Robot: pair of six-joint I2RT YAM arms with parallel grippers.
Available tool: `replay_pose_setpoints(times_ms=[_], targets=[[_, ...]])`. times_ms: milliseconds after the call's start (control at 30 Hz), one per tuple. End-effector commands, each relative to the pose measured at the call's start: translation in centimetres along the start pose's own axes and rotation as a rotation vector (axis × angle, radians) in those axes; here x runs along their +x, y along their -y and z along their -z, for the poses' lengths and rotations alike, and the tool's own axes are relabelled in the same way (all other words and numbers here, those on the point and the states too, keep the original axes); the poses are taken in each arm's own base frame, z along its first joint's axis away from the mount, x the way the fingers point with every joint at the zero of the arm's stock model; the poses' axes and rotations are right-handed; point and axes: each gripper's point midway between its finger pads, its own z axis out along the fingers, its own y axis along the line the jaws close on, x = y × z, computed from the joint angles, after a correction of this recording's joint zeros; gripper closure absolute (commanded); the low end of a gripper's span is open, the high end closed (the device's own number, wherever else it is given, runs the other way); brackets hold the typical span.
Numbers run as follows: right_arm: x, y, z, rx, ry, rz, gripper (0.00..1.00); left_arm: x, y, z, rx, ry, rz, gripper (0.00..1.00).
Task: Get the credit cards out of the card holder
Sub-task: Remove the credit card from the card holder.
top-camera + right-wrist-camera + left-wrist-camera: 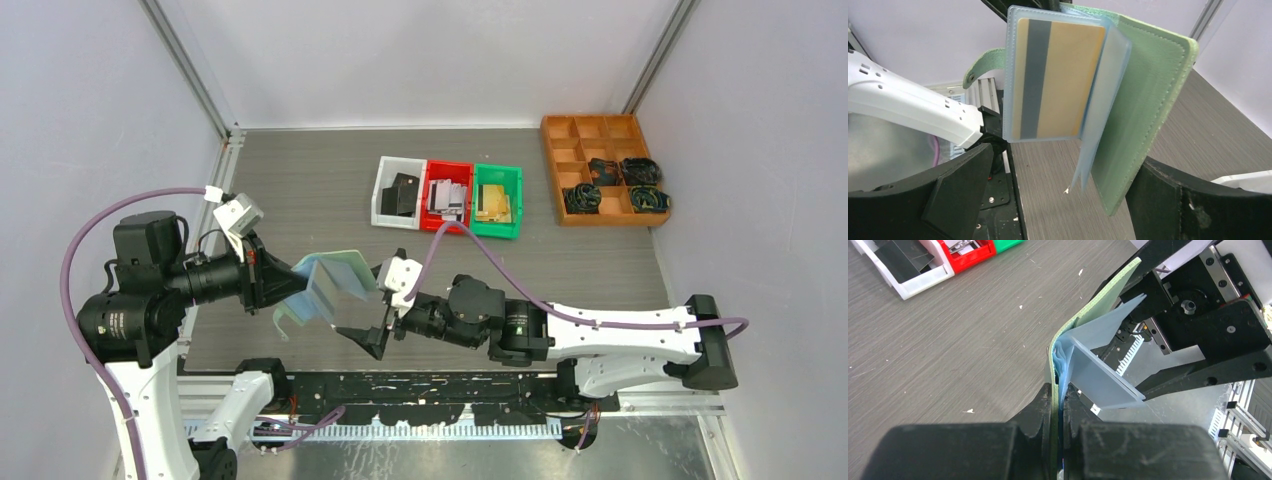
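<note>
While the grey wood-grain table (300,200) is stretching across the whole cell, the two arms are reaching toward each other above its near edge. The left gripper (285,285) is pinching the card holder (335,285) at one edge, its jaws pressed tight on the mint-green cover and the clear leaves, as the left wrist view is showing up close. The right gripper (375,305) is facing it with jaws spread as wide as they go, one finger on each side of the holder's free end; whether either finger is touching the cover cannot be told.

Toward the far right corner, a wooden tray (560,130) is holding black coiled cables (620,185) in several of its compartments. Near the middle of the table, a white bin (378,190), a red bin (447,166) and a green bin (498,170) are sitting side by side, touching. Black cards are lying in the white one, silver-grey cards (447,195) in the red one and gold cards (494,203) in the green one.

Held in the air between the grippers, the holder is hanging open, its clear pockets fanning away from the green cover. A gold card (1063,80) with a dark stripe is sitting inside the outermost pocket. The small green tab (979,67) is sticking out behind that pocket.
</note>
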Motion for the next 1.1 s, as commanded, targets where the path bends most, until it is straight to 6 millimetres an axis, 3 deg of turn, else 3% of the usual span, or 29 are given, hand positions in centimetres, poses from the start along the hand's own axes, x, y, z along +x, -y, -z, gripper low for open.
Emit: replay_pose_setpoints(times_ms=[0,167,333,567,800,867,933,1067], targets=[[-4.5,0.3,-0.4,0.055,0.116,0.038,0.0,-1.4,0.2,0.2,0.003,0.043,-0.062,1.0],[-4.5,-0.2,-0.8,0.076,0.116,0.065,0.01,-1.5,0.2,0.2,0.003,0.044,-0.062,1.0],[-4.8,0.6,-0.9,0.127,0.118,0.074,0.0,-1.5,0.4,0.3,0.003,0.047,-0.069,1.0],[-4.9,0.5,-1.0,0.118,0.116,0.074,0.17,-1.5,0.6,0.3,0.011,0.048,-0.071,1.0],[-4.7,1.1,-1.0,0.154,0.097,0.075,0.21,-1.7,0.8,0.4,0.014,0.052,-0.073,1.0],[-4.7,1.1,-1.0,0.157,0.097,0.073,0.18,-1.7,0.8,0.5,0.013,0.051,-0.073,1.0],[-4.6,0.8,-0.9,0.138,0.105,0.066,0.02,-1.7,0.7,0.4,0.013,0.05,-0.074,1.0],[-4.7,0.3,-0.9,0.12,0.107,0.058,0.0,-1.6,0.7,0.4,0.014,0.049,-0.072,1.0]])
